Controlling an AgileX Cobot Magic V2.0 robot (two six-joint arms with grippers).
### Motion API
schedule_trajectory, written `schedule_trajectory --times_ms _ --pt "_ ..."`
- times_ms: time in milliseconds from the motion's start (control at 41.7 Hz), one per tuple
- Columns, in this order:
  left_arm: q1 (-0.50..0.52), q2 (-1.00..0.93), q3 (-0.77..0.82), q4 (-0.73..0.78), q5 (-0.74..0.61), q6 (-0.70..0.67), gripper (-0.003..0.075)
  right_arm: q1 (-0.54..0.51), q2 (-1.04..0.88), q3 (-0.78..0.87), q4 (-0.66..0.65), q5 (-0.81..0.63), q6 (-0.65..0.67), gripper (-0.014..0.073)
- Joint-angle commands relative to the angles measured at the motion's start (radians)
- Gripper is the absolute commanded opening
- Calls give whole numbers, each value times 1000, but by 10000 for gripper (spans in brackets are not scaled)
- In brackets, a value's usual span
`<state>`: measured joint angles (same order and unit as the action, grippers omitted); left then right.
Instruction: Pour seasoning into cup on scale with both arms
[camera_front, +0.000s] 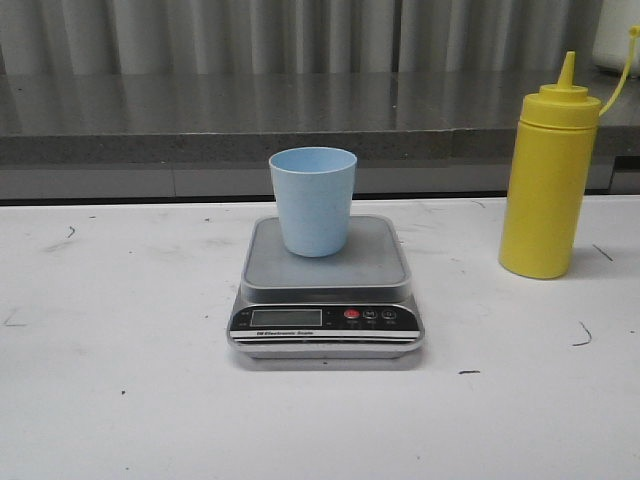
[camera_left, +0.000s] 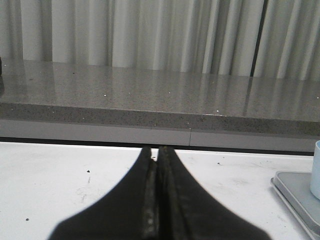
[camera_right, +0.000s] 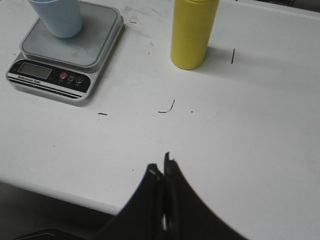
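Observation:
The light blue cup (camera_front: 312, 200) stands upright on the grey platform of the scale (camera_front: 326, 290) in the middle of the white table. The yellow seasoning bottle (camera_front: 549, 180) stands upright to the right of the scale, its cone nozzle up and its thin strap curving away. Neither gripper shows in the front view. My left gripper (camera_left: 156, 151) is shut and holds nothing; the scale's corner (camera_left: 295, 192) and the cup's edge (camera_left: 316, 170) lie off to one side of it. My right gripper (camera_right: 162, 164) is shut and empty, over the table's near edge, well short of the bottle (camera_right: 192, 31) and scale (camera_right: 65, 50).
A grey stone ledge (camera_front: 250, 115) runs along the back of the table, with ribbed curtains behind it. The white tabletop (camera_front: 120, 380) carries small dark pen marks. A white object (camera_front: 615, 35) sits at the far right of the ledge.

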<state>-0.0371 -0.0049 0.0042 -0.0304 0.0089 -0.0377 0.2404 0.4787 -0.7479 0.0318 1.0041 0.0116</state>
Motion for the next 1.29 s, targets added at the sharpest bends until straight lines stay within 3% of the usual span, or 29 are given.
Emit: schedule_trajectory --times_ms 0,527,599,767,934,1174,1270 --pt "-9 -18 25 -9 -87 1 -20 -2 8 -23 -5 -57 -12 -69" --pt "-9 -18 25 -9 -87 1 -20 -13 -21 2 -48 -82 -12 -69" --pt "-9 -18 25 -9 -87 1 -20 -55 -61 62 -53 -166 -12 -69" --pt "-9 -18 25 -9 -87 1 -20 -155 -212 299 -51 -535 -12 -69" --pt "-9 -18 25 -9 -87 1 -20 -212 -366 541 -44 -818 -12 -69" --pt "-9 -18 25 -9 -87 1 -20 -222 -495 764 -44 -1020 -12 -69" --pt "-9 -18 25 -9 -87 1 -20 -224 -506 767 -44 -1011 -12 -69"
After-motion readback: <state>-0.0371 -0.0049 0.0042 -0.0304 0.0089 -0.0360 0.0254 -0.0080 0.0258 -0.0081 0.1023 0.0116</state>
